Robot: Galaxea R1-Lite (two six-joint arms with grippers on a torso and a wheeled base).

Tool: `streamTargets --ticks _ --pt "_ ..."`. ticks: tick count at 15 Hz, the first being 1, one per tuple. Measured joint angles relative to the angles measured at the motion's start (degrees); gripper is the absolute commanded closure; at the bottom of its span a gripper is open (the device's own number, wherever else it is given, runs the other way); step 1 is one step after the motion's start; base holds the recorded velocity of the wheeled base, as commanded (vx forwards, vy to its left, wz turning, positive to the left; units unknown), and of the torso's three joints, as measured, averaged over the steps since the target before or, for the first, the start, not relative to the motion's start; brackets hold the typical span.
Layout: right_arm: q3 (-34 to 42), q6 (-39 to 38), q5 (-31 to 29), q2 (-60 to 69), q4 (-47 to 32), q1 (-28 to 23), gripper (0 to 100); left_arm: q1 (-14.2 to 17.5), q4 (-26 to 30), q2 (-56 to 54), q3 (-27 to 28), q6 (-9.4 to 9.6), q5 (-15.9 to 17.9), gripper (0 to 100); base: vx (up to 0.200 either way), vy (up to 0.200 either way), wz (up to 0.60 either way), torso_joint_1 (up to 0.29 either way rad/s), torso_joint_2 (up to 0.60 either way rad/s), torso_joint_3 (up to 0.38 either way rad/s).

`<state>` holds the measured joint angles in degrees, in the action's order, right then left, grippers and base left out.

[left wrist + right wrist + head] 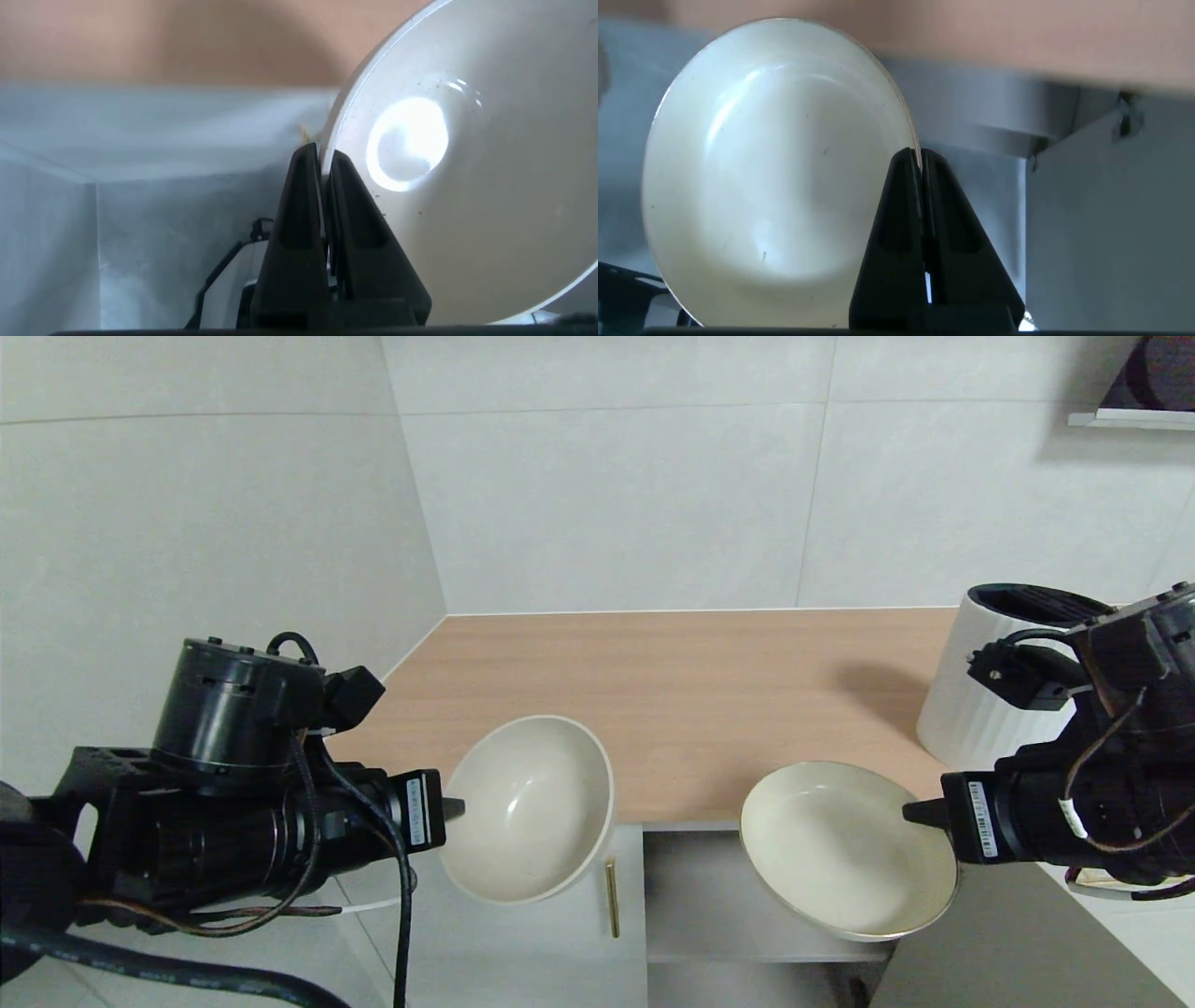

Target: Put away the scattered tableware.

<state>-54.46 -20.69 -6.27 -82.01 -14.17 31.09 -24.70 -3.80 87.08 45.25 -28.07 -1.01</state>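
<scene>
Left pincer: the left gripper (455,807) has its two black fingers pressed together on the rim of a deep cream ceramic bowl (532,812), one finger inside the wall and one outside, as the left wrist view shows.
Deep bowl: held off the surface and tilted, its hollow facing up and toward the camera; it hangs at the front edge of the light wooden countertop (691,681), partly over it and partly over the white cabinet front below.
Right pincer: the right gripper (910,812) is clamped the same way on the edge of a shallow cream ceramic plate with a thin gold rim (840,849).
Shallow plate: in the air and tilted, in front of the counter edge, over the open grey cabinet compartment (719,896).
Between them: the two dishes are apart, not touching.
Cabinet: a slim gold bar handle (611,896) stands upright just below the bowl.
Counter: a white ribbed cylindrical container with a dark inside (971,719) stands at the right rear, near the right arm.
</scene>
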Motion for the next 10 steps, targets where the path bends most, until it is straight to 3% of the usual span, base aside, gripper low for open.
streamTargets --ticks 6,10 --pt "0.49 0.02 -0.18 -1.26 0.05 -0.11 100 -0.11 -0.02 0.29 -0.09 0.11 -0.02 100 0.000 0.000 0.00 0.000 0.00 0.000" --pt "0.60 0.02 -0.22 -1.62 0.05 -0.16 100 -0.22 -0.05 0.32 -1.10 2.79 -0.07 100 0.000 0.000 0.00 -0.046 0.11 0.063"
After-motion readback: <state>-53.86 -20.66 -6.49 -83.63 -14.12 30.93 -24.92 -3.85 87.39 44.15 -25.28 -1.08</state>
